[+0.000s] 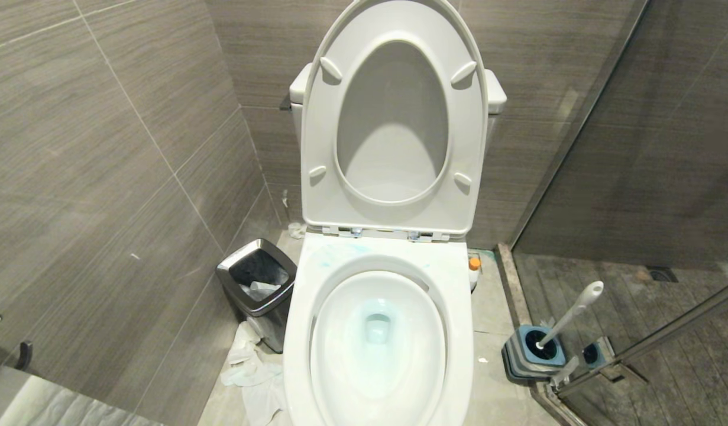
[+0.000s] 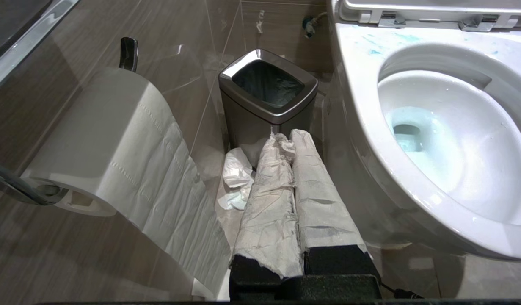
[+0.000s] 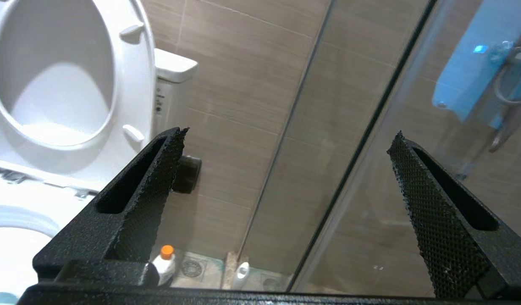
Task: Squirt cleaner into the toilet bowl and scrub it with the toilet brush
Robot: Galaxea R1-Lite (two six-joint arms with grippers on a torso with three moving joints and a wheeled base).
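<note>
The white toilet bowl (image 1: 298,331) stands in the middle with seat and lid raised, and turquoise-tinted water (image 1: 377,325) lies at its bottom. Blue smears mark the back of its rim (image 2: 370,46). The cleaner (image 1: 474,267), a small whitish bottle with an orange cap, stands on the floor right of the bowl (image 3: 164,262). The toilet brush (image 1: 570,316) leans in its striped holder (image 1: 520,358) further right. Neither arm is in the head view. My left gripper (image 2: 285,137) is shut and paper-wrapped, low beside the bowl. My right gripper (image 3: 288,140) is open and empty, facing the wall above the cleaner.
A steel-rimmed waste bin (image 1: 257,284) stands left of the bowl, with crumpled paper (image 1: 251,373) on the floor by it. A paper roll (image 2: 108,140) hangs on the left wall. A glass shower partition (image 1: 636,177) closes off the right side. A floor drain (image 3: 191,267) lies beside the cleaner.
</note>
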